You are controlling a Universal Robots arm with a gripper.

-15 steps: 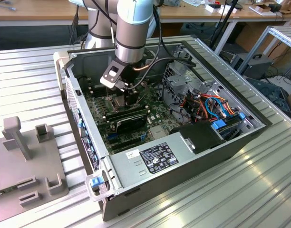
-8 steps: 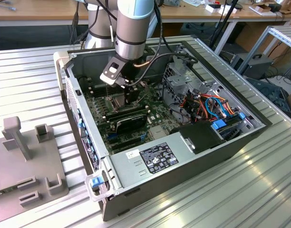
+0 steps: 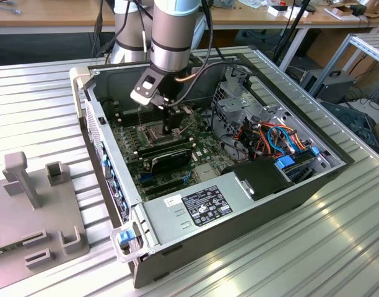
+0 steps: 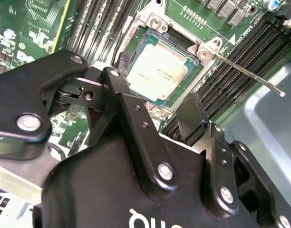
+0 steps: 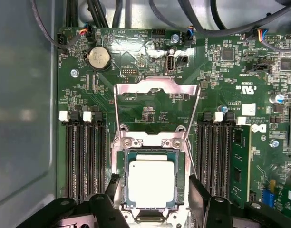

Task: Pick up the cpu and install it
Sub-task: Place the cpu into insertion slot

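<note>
One cpu (image 5: 151,184) lying in its socket (image 5: 150,141), gripper (image 5: 154,186) spread wide, straddling it

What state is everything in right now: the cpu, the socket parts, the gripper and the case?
cpu: seated flat, not gripped.
load plate: swung open.
socket lever: released, raised.
gripper: open, fingers either side of the cpu.
computer case: lying on its side, open on top.
</note>
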